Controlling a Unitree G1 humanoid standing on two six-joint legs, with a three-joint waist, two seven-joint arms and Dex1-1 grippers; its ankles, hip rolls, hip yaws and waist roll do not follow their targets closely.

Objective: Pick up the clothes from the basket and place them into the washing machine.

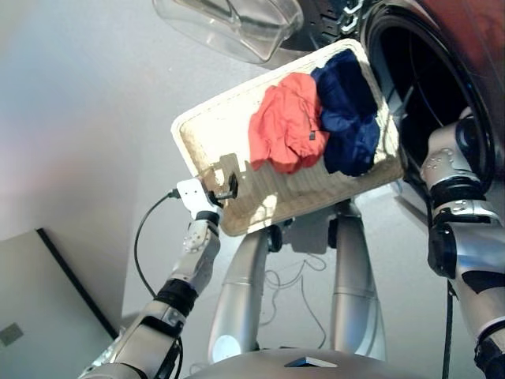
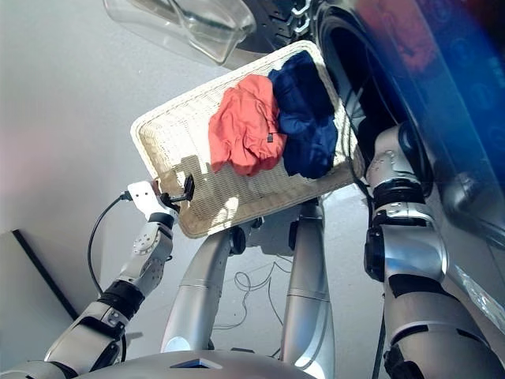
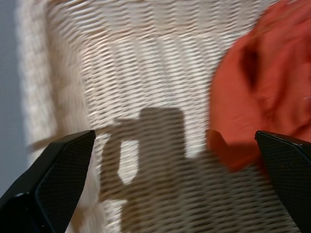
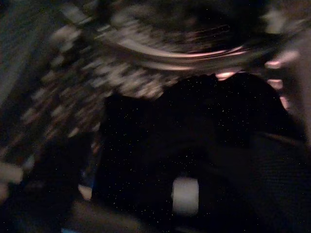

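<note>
On the left, the left gripper (image 1: pixel 229 186) is being held open and empty over the bare near corner of the basket (image 1: pixel 207 126). In the left wrist view its two fingers (image 3: pixel 56 187) are spread wide, with woven floor, shadow and the edge of the coral-red garment between them.

In the middle of the basket, the coral-red garment (image 1: pixel 287 124) is lying beside the navy blue garment (image 1: pixel 347 118), and the two are touching. No black garment is being seen in the basket, so one piece is judged to be gone from it. Two pieces are left to be moved.

The coral-red garment is lying near the left gripper, with bare floor between them, so there is open room for reaching. The low rim is close on the gripper's outer side.

On the right, the washing machine (image 1: pixel 442 79) is standing with its drum hole open, just beside the basket's far edge. Its clear door (image 1: pixel 237 28) is swung out above the basket. The right arm (image 1: pixel 454 205) is reaching into the drum hole, and its gripper is hidden. The right wrist view is too dark, so whether that gripper is open or shut cannot be told.
</note>
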